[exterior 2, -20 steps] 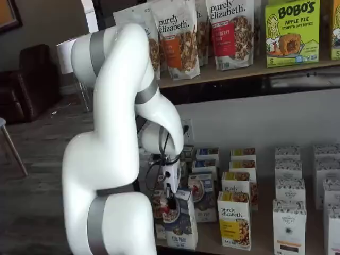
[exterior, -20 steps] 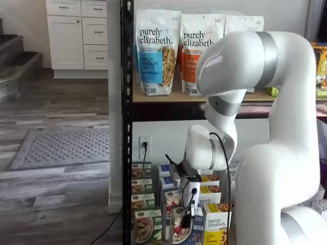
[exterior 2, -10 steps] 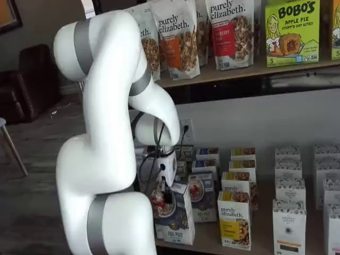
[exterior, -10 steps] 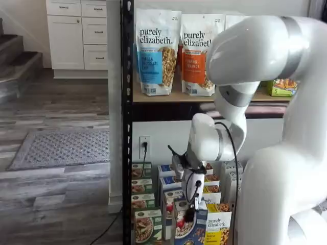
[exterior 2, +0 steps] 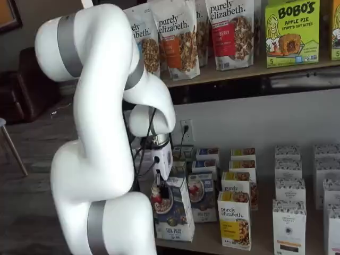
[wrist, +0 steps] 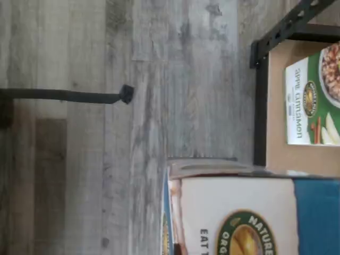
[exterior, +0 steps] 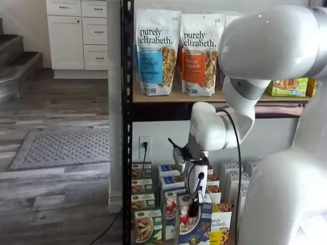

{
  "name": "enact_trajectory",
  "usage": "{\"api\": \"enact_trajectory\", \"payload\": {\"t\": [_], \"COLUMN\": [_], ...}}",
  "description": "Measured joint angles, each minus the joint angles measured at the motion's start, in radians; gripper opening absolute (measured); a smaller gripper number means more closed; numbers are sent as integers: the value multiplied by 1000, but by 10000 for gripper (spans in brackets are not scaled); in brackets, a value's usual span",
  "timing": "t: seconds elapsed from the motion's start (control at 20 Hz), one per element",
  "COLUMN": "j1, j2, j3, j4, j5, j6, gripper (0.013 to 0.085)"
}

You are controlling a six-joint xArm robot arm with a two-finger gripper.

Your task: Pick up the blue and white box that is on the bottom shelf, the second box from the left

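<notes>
Blue and white box, pinched at its top by the jaws, hangs lifted below them, so pulling it clear of the bottom shelf comes next.

Blue and white box btm cropped

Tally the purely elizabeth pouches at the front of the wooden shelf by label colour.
Blue-label pouch: 1
Orange-label pouch: 1
Red-label pouch: 1
Total: 3
</notes>
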Motion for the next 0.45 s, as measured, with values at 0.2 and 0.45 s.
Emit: {"api": "enact_trajectory", "payload": {"t": [0.2,0.45], "j1": [11,23], "j2": [-60,-121], "j3": [10,15], "j4": [-23,-30], "j5": [59,125], "j6": [31,50], "gripper": [490,490]}}
